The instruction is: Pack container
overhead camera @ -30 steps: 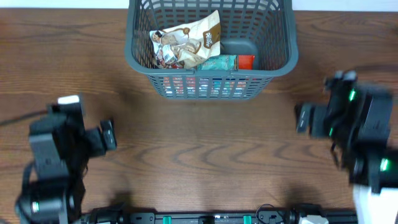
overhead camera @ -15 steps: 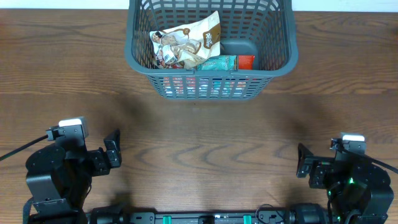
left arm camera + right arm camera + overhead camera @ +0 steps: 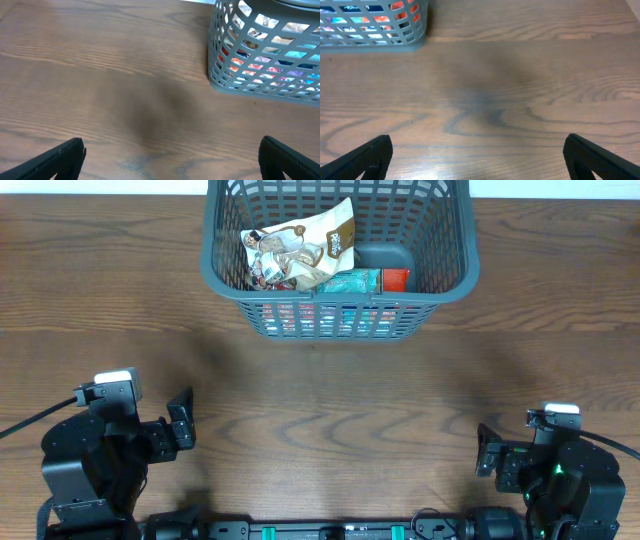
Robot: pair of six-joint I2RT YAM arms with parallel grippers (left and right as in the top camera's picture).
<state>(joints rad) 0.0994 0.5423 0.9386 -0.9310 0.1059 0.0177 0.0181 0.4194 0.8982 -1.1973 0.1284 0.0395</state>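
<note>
The dark grey slotted container stands at the top centre of the table. It holds a tan snack bag, a teal packet and a red packet. The container's corner shows in the left wrist view and in the right wrist view. My left gripper is open and empty at the front left, far from the container; it also shows in the left wrist view. My right gripper is open and empty at the front right; it also shows in the right wrist view.
The wooden table lies bare between the two grippers and the container. Its front edge carries a black rail.
My right arm has drawn back from beside the container to the front right and stopped high above the table. My left arm also pulled back a little, then stayed still.
</note>
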